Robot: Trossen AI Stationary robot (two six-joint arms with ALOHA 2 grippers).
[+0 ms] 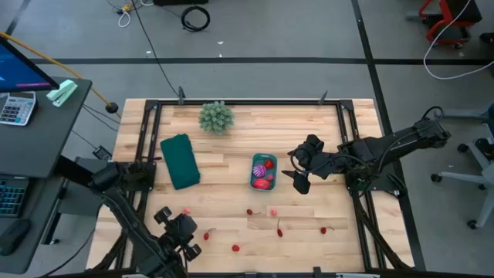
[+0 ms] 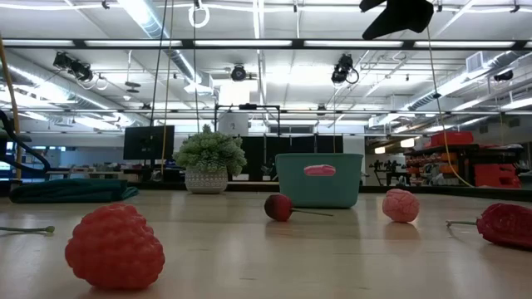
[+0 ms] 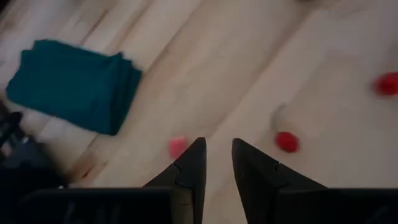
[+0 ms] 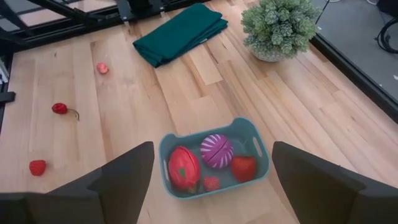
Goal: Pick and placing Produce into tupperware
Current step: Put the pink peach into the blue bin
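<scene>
The teal tupperware (image 1: 263, 171) (image 4: 256, 148) stands on the table right of centre. It holds a red piece (image 4: 184, 168), a purple striped ball (image 4: 216, 150), a strawberry (image 4: 244, 167) and a small red bit. Loose produce lies on the near part of the table: a pink piece (image 1: 187, 210) (image 3: 178, 147), a red one (image 1: 210, 230) (image 3: 286, 141) and several more (image 1: 272, 211). My left gripper (image 1: 184, 225) (image 3: 217, 155) hangs above the near left, with a narrow gap and nothing between its fingers. My right gripper (image 1: 296, 171) (image 4: 211, 149) stands wide open just right of the tub, above it.
A folded dark green cloth (image 1: 179, 161) (image 4: 180, 31) lies left of the tub. A spiky pale-green plant in a pot (image 1: 216, 117) (image 4: 280, 26) stands at the far edge. In the low view a raspberry (image 2: 115, 247) lies close to the near edge.
</scene>
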